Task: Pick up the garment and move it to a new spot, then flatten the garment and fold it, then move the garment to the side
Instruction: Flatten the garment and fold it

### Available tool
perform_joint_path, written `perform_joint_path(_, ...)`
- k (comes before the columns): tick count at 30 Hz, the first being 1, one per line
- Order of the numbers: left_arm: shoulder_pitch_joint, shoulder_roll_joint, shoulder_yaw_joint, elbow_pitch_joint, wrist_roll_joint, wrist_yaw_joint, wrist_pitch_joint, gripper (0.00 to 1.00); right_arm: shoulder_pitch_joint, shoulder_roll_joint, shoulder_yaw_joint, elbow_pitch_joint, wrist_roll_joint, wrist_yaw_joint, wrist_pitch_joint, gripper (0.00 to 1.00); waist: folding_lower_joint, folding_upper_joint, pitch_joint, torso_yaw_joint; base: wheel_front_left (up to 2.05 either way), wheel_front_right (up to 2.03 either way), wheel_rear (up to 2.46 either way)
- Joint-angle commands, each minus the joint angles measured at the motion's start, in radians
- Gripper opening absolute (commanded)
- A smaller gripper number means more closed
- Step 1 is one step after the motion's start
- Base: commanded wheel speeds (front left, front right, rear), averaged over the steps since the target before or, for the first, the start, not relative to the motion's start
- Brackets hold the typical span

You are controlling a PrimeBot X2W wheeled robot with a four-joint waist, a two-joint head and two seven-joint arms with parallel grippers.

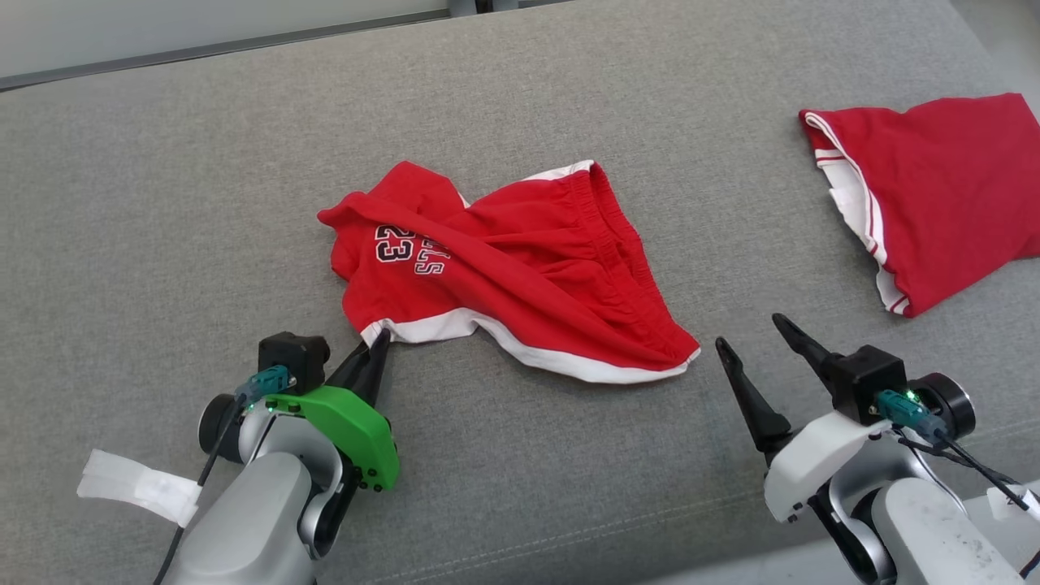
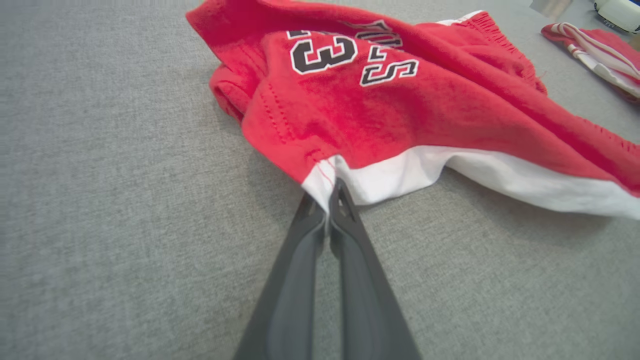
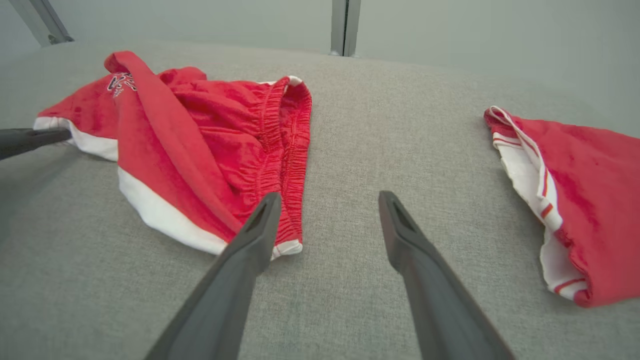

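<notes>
As it lies crumpled mid-way across the grey woven cushion point(image 1: 187, 203), the red fleecy garment point(image 1: 520, 268), a pair of shorts with a gathered elastic waistband, a white hem band and black-and-white numerals, has its near-left hem corner pinched in the fully closed left gripper point(image 1: 380, 343), angled low to the cushion. A second red garment point(image 1: 942, 195) with striped white trim lies well apart on the right. The right gripper point(image 1: 749, 331) hovers beside the shorts' right corner, fingers spread wide and empty.

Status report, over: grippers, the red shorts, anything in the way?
Left gripper shut on white hem corner of red shorts. Right gripper open, empty, beside shorts. Second red garment far right, apart, not blocking.
</notes>
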Motion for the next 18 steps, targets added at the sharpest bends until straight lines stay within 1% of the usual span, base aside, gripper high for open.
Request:
perform_joint_path(1, 0.017, 0.007, -0.003, -0.016, 0.01, 0.01, -0.007, 0.0, -0.026, -0.044, 0.044, 0.019, 0.023, -0.001, 0.01, 1.0, 0.0, -0.0001, 0.005, 0.018, 0.0, 0.0, 0.0)
perform_joint_path(4, 0.03, 0.006, -0.006, -0.042, 0.011, 0.022, -0.009, 0.0, -0.068, -0.126, 0.121, 0.062, 0.032, -0.001, 0.017, 1.0, 0.0, -0.0001, 0.011, 0.034, 0.0, 0.0, 0.0)
perform_joint_path(9, 0.049, 0.001, -0.015, -0.082, 0.009, 0.036, -0.001, 0.0, -0.134, -0.224, 0.266, 0.13, 0.067, -0.001, 0.053, 1.0, 0.0, -0.0001, 0.023, 0.067, 0.0, 0.0, 0.0)
perform_joint_path(12, 0.05, 0.004, -0.015, -0.099, 0.005, 0.043, 0.003, 0.0, -0.175, -0.26, 0.342, 0.151, 0.085, -0.001, 0.052, 1.0, 0.0, -0.0001, 0.027, 0.078, 0.0, 0.0, 0.0)
perform_joint_path(14, 0.053, 0.005, -0.016, -0.11, 0.002, 0.045, 0.005, 0.0, -0.203, -0.285, 0.381, 0.175, 0.071, -0.001, 0.044, 1.0, 0.0, -0.0001, 0.029, 0.085, 0.0, 0.0, 0.0)
perform_joint_path(18, 0.055, 0.008, -0.017, -0.122, -0.001, 0.05, 0.007, 0.0, -0.244, -0.288, 0.435, 0.207, 0.077, -0.001, 0.031, 1.0, 0.0, -0.0001, 0.031, 0.093, 0.0, 0.0, 0.0)
